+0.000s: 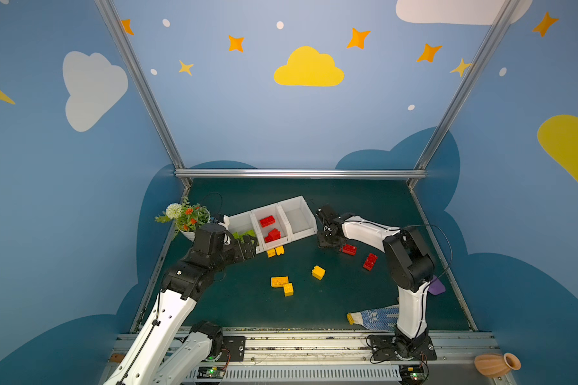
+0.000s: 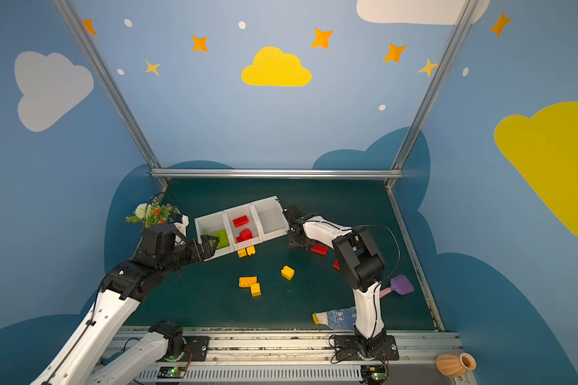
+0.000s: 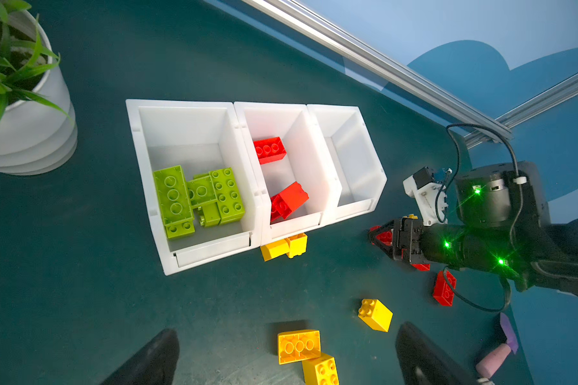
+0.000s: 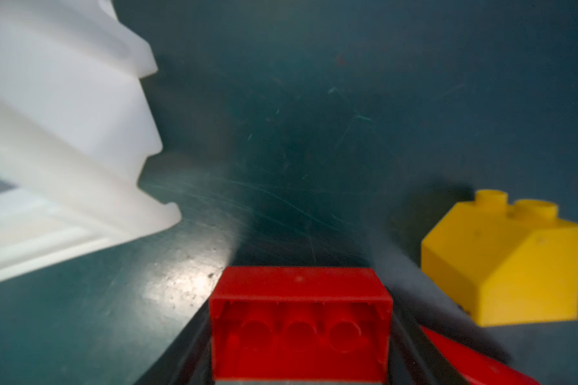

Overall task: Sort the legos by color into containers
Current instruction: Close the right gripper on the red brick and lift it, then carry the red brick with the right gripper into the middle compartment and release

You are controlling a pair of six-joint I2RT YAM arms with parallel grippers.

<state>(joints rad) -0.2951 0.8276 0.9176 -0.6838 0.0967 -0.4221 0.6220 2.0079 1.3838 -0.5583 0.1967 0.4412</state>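
Currently the right gripper [image 4: 299, 316] sits low over the green mat [image 1: 247, 316], just off the end of a row of three white bins [image 3: 181, 102]. Its fingers [image 4: 411, 343] press against both sides of a red brick [image 4: 299, 290], whose hollow underside faces the right wrist camera. I cannot tell whether this brick is clear of the mat. A second red brick [image 1: 349, 249] lies just beside that gripper, and a third red brick [image 1: 369, 261] lies near it, closer to the arm's base.

The left gripper [image 2: 211, 245] hangs over the front edge of the bin on the left in both top views. Its fingers [image 3: 154, 356] are spread wide and hold nothing. Green bricks [image 3: 197, 196] lie piled in that bin, and more red bricks [image 3: 269, 150] lie in the middle bin.

Several yellow bricks [image 1: 275, 251] are out on the mat. Two touch the front wall of the middle bin. Two more lie corner to corner near the middle of the mat. One lies alone between that pair and the right gripper.
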